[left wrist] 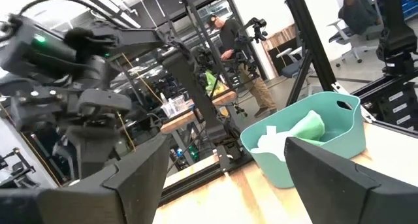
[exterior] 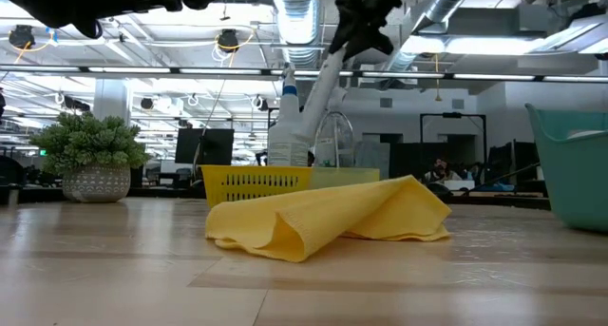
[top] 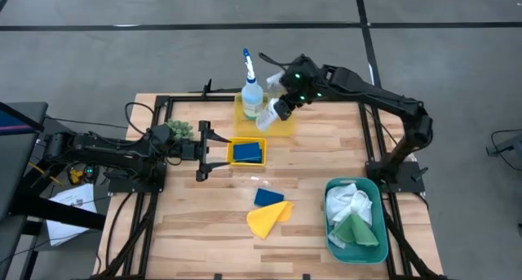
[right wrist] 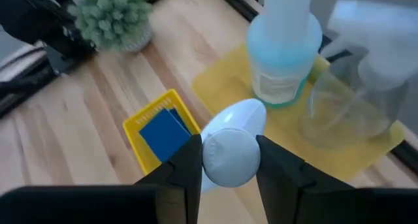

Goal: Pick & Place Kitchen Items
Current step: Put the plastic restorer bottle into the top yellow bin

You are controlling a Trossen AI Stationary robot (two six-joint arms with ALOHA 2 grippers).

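Plant: small green bushy plant [top: 180, 131] in its pot at the table's left edge, just beside my left wrist.
Left gripper: my left gripper [top: 203, 149] is held high at the left side of the table, fingers spread wide, nothing between them; the tips point toward the small tray.
Small tray: yellow tray [top: 231, 144] just past my left fingertips, with a blue sponge [top: 247, 153] lying flat inside.
Loose items: second blue sponge [top: 267, 197] on the bare wood near the front, touching the yellow cloth [top: 269, 219], which lies crumpled beside it.
Back tray: flat yellow tray [top: 287, 126] at the table's far edge; blue-white spray bottle [top: 250, 91] stands upright on it, clear spray bottle [right wrist: 356, 96] next to that.
Right gripper: my right gripper [right wrist: 226, 160] is over the back tray, fingers closed on a white bottle [right wrist: 230, 149], which is held tilted, off the surface.
Bin: teal bin [top: 334, 246] at the front right corner, holding a white cloth [top: 349, 202] and a green cloth [top: 356, 229].
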